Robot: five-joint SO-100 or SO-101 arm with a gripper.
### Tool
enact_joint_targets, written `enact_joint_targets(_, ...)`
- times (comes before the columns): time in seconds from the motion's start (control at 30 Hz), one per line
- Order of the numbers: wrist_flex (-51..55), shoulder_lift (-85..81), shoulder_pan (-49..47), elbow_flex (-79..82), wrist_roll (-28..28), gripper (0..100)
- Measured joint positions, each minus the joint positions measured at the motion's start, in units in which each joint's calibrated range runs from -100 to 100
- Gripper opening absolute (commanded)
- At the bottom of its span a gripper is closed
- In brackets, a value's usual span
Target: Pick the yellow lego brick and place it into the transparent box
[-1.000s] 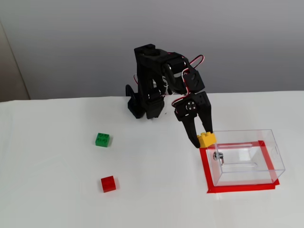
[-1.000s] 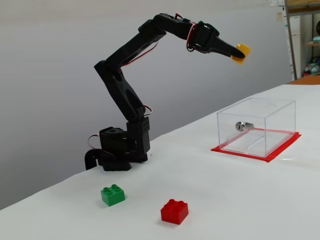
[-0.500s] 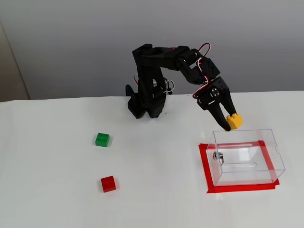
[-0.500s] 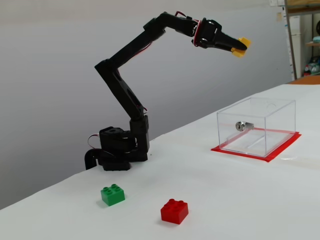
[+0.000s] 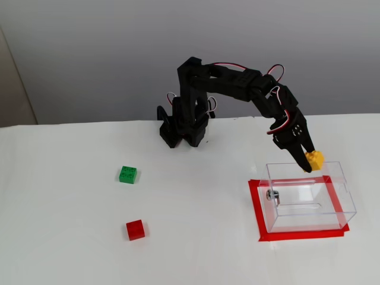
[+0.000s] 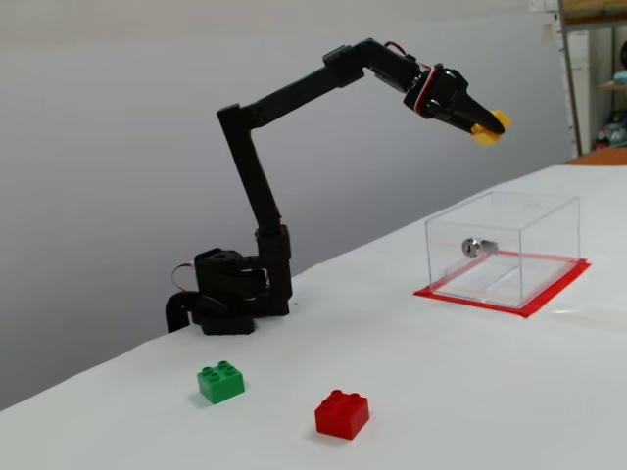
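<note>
Three lego bricks are counted in both fixed views: one yellow lego brick (image 5: 314, 160) (image 6: 488, 127), one green brick (image 5: 127, 174) (image 6: 221, 381) and one red brick (image 5: 135, 230) (image 6: 342, 413). One transparent box (image 5: 338, 193) (image 6: 509, 250) is seen, set on one red mat (image 5: 255, 208) (image 6: 549, 294), with one small metal fitting (image 5: 272, 194) (image 6: 473, 247) on its wall. One black arm (image 5: 225, 89) (image 6: 255, 166) is present on the single white surface (image 5: 71, 237) (image 6: 470, 392).

Arm stretched out high, forearm angled down; gripper (image 5: 311, 161) (image 6: 487, 127) raised in air, fingers clamped on small yellow brick (image 5: 314, 159) (image 6: 489, 126).
</note>
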Motion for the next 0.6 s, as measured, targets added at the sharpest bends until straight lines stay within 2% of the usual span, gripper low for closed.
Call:
enact_joint_targets(0.27,0.0,11.0,-2.1,-10.8,0.0,15)
enact_joint_targets(0.6,0.0,14.3,-2.4,-11.8,0.0,15)
